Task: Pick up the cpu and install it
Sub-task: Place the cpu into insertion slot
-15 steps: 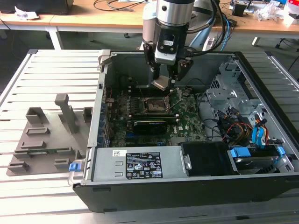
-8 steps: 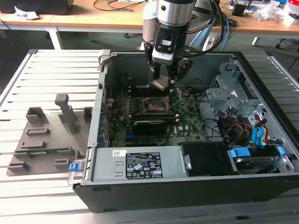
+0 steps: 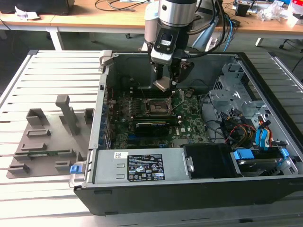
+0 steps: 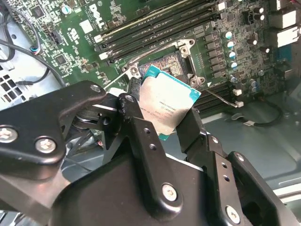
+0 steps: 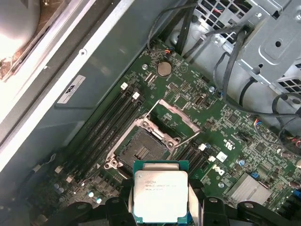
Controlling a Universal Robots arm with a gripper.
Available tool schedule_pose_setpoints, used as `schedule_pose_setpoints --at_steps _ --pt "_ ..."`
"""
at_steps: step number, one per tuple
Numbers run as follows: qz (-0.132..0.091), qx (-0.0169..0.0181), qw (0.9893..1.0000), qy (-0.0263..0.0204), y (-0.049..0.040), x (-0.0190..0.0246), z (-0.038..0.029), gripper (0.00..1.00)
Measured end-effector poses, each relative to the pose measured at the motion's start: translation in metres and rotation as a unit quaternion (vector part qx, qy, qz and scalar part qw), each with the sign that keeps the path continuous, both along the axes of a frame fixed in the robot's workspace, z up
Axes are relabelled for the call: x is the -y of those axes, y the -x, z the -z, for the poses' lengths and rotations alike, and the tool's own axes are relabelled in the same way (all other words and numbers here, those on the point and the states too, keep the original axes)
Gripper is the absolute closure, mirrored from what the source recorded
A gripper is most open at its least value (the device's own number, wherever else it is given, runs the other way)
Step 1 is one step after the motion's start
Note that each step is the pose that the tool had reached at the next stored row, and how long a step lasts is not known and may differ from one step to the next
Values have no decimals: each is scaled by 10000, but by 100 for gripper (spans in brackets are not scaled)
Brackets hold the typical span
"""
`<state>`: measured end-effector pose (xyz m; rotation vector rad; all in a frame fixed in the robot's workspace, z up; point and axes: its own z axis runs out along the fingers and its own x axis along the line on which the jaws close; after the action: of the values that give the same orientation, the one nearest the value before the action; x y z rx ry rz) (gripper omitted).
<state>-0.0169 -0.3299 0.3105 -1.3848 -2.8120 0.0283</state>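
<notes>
Fingers (image 4: 141,132) pinch cpu (image 4: 167,106) near open socket (image 5: 140,150), memory slots (image 5: 108,127) alongside.

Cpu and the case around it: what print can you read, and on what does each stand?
No text can be quoted with confidence.
cpu, held in the gripper: grey lines of print on its metal top, too small to read.
motherboard: white markings and a white logo, too small to quote.
black-and-white label on the case: too small to read.
white sticker on the case's wall: too small to read.
</notes>
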Motion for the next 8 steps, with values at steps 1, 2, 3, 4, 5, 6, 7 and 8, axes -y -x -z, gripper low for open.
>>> schedule_pose_setpoints --at_steps 1,2,3,4,5,6,7,8 --pt "22 0 10000 0 0 0 0 45" --pt "42 0 10000 0 0 0 0 45" --pt "79 0 10000 0 0 0 0 45" --pt "124 0 9999 0 0 0 0 45" --pt "180 0 9998 1 0 0 0 45" --pt "220 0 9998 1 0 0 0 45" --pt "264 0 9997 1 0 0 0 45" --pt "314 0 9995 1 0 0 0 45"
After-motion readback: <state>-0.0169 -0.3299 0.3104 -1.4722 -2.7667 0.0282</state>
